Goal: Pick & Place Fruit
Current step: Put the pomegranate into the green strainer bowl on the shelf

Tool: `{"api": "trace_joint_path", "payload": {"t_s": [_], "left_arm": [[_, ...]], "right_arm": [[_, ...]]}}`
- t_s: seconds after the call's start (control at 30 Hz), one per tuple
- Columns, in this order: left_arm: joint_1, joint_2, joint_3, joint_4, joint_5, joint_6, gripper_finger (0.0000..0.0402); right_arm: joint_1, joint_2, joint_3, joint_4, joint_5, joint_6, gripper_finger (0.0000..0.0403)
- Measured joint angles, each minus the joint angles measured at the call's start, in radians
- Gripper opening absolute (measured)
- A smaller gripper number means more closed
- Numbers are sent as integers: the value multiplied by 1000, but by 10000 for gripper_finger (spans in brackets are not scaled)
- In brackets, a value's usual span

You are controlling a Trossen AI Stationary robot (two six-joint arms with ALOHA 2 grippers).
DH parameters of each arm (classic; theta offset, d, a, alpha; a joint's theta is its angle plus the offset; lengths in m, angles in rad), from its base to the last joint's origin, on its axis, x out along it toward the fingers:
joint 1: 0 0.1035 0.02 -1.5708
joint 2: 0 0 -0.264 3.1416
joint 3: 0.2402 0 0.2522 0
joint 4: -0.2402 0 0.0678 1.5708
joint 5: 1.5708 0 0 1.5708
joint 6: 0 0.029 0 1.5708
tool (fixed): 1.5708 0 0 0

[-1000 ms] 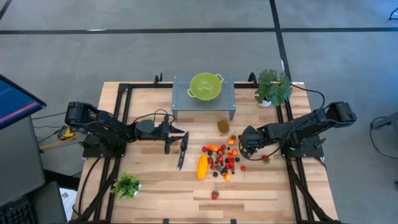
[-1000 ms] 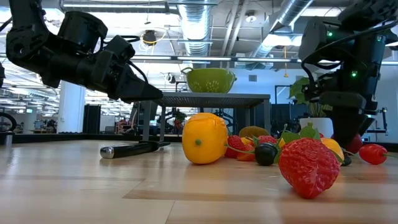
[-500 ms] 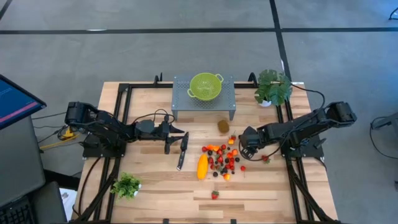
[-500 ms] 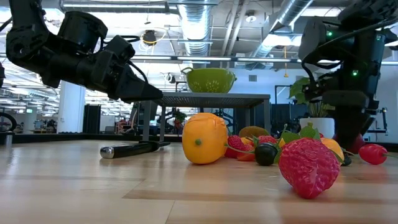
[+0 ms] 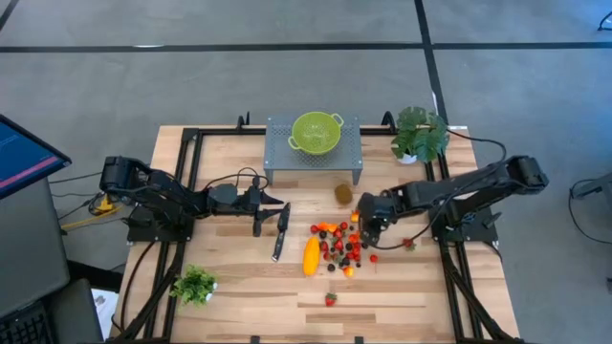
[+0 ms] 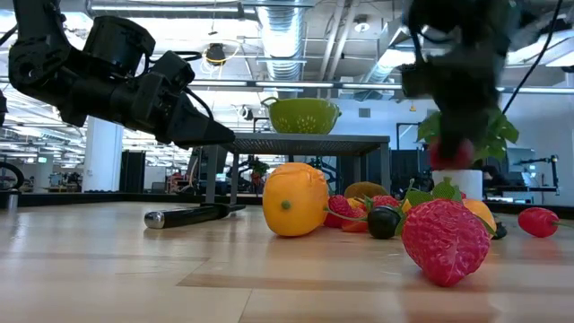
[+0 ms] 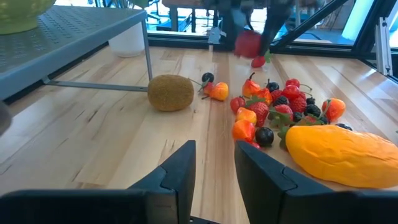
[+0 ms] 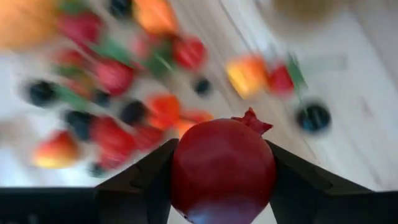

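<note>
Right wrist view: a red pomegranate (image 8: 222, 169) is clamped between the right gripper (image 5: 369, 224) fingers, above the fruit pile (image 5: 342, 244) on the table (image 5: 239, 287). The green colander (image 5: 316, 132) sits on the grey rack (image 5: 277, 158); its contents cannot be told. Since the earlier frame, the right gripper has shifted over the pile; the left gripper (image 5: 271, 217) waits, fingers apart, by the knife (image 5: 279, 234).

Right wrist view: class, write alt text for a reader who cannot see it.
The right gripper holds a round dark-red fruit with a small crown between its two fingers. Below it, out of focus, a scatter of small red, orange and dark fruit pieces lies on the pale wooden table.
</note>
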Motion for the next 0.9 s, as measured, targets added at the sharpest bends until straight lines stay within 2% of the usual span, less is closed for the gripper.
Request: {"api": "trace_joint_path", "payload": {"t_s": [0.23, 0.43, 0.63, 0.8, 0.9], "left_arm": [[0, 0, 0, 0, 0, 0, 106], [0, 0, 0, 0, 0, 0, 106], [0, 0, 0, 0, 0, 0, 106], [0, 0, 0, 0, 0, 0, 106], [3, 0, 0, 0, -2, 0, 106]], "right_arm": [[-80, 0, 204, 86, 1, -232, 191], [-186, 0, 336, 178, 2, -382, 202], [-296, 0, 364, 342, 2, -474, 201], [-381, 35, 366, 468, -3, -478, 195], [-431, 76, 365, 557, -77, -478, 197]]}}
